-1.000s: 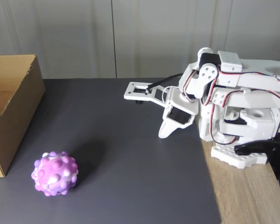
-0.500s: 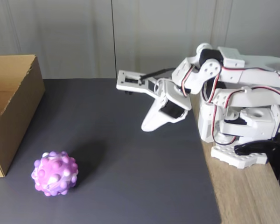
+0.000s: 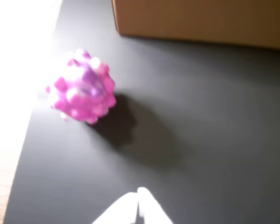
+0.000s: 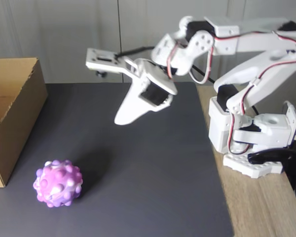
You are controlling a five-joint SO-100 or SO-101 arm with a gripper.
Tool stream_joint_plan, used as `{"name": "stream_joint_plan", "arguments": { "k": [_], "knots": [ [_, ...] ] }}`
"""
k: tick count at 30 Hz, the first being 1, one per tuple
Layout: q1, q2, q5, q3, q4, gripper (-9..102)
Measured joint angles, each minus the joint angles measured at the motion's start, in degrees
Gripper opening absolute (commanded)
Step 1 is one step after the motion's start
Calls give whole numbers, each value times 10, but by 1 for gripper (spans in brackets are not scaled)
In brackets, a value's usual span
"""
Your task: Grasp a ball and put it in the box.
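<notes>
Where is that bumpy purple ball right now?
In the fixed view the ball lies on the dark mat at lower left, just right of the cardboard box, untouched; the gripper hangs up to its right.

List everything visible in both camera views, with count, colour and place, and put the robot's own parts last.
Bumpy soft ball: one, mottled purple, pink and white, on the mat near the front left in the fixed view, apart from the box.
Brown corrugated cardboard box: one, brown, open top, at the mat's left edge in the fixed view.
Flat mat: one, dark grey, covering most of the table.
Wooden tabletop: one, light brown, bare strip at right.
Robot arm: one, white, base on the wooden strip.
Tool: one, white, raised above the mat, fingers together.
</notes>
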Motion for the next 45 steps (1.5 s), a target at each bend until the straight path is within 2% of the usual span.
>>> {"name": "stream_joint_plan", "arguments": {
  "k": [6,17,30,45],
  "knots": [
    [-29,-138,0,-89,-58,3],
    [-15,-323,0,-182,-145,33],
    [30,-399,11,-210,-176,57],
    [13,-480,11,-236,-211,58]
  ]
}}
